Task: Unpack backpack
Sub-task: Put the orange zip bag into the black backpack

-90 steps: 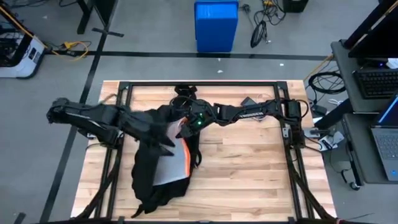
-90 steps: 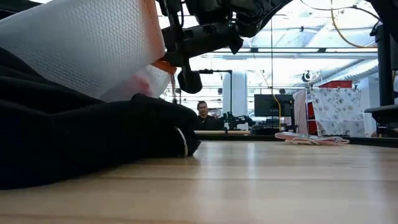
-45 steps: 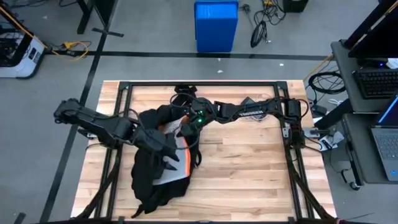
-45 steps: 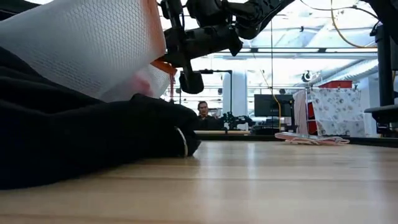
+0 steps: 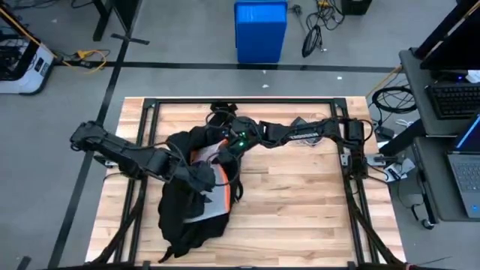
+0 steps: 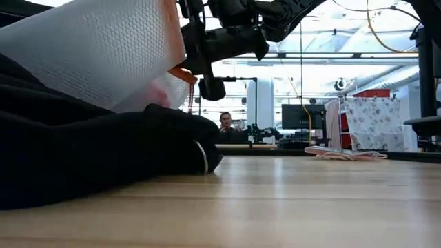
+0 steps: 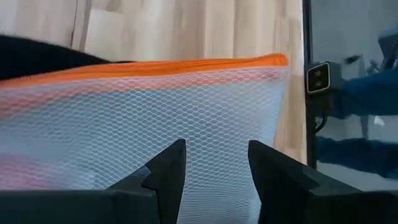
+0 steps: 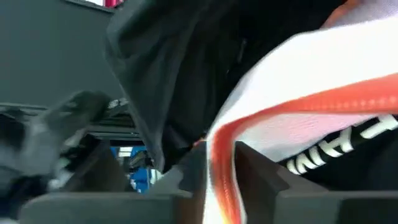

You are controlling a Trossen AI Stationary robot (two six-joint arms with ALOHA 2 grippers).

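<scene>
Your right hand (image 8: 214, 163) pinches the white mesh pouch's (image 5: 214, 196) orange zipper edge; left hand (image 7: 214, 165) spread. The black fabric backpack (image 5: 178, 210) is floppy, so pin it.

Blue bin (image 5: 260, 31) on floor; laptop (image 5: 469, 174) on desk.

The backpack (image 5: 184, 217) lies on the left half of the table (image 5: 300, 202), stretching from the far edge toward the near edge. A mesh pouch (image 5: 214, 196) sits partly in the backpack's opening, its zipper edge (image 7: 155, 67) facing the table's right side. The left gripper (image 5: 206, 187) is over the pouch, reaching in from the left. The right gripper (image 5: 223, 150) is at the pouch's far end, reaching in from the right, its fingers on either side of the zipper edge. Beyond the table's far edge stands a bin (image 5: 260, 30). In the low view, a person (image 6: 224, 126) sits far behind the table.
</scene>
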